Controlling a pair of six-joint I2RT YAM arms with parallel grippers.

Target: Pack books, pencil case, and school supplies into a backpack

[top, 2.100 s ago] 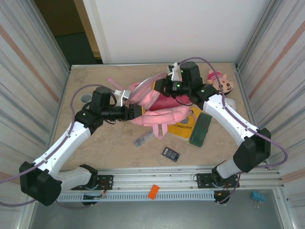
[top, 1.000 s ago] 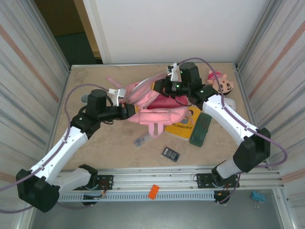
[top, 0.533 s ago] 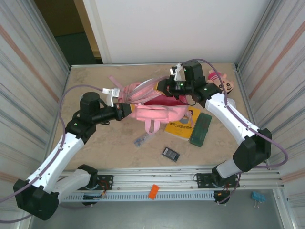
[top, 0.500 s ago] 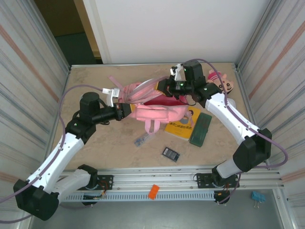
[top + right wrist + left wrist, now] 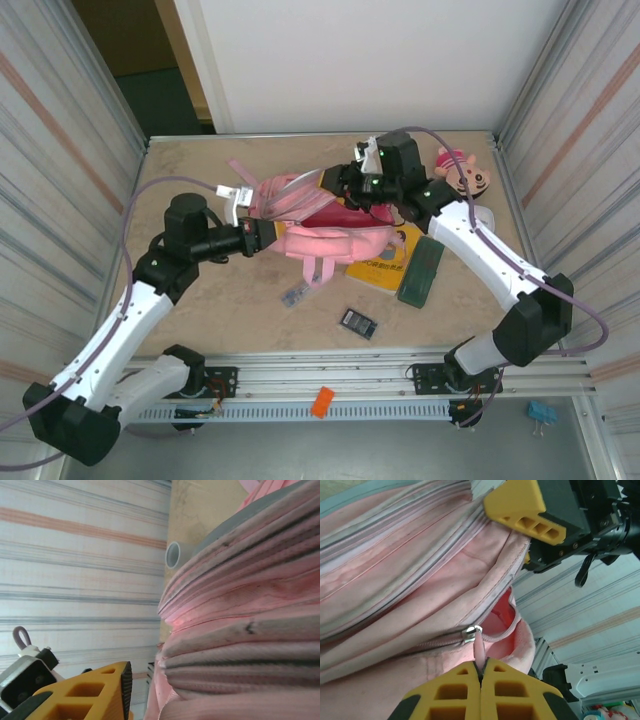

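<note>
The pink backpack [image 5: 335,240] lies mid-table with its top gaping, red lining showing. My left gripper [image 5: 262,236] is shut on the pink zip pull [image 5: 479,650], just below the metal slider [image 5: 471,632]. My right gripper [image 5: 347,186] is part open around the backpack's upper rim. One of its yellow fingers [image 5: 85,695] shows beside the fabric [image 5: 250,605] and the other is hidden behind it. The yellow book [image 5: 385,262] lies partly under the backpack. The green pencil case [image 5: 421,269] is to its right. The dark calculator [image 5: 358,322] and the silvery-blue item [image 5: 294,295] lie nearer the front.
A pink-hatted doll head [image 5: 468,172] sits at the back right corner. A grey cup [image 5: 175,555] stands beyond the backpack on the left side. Striped curtains close in both sides. An orange piece [image 5: 321,401] rests on the front rail.
My left gripper has drawn the zip pull leftward and the backpack's mouth has widened. The backpack's front has shifted and flattened. The right gripper loosened its hold, moving only slightly.
</note>
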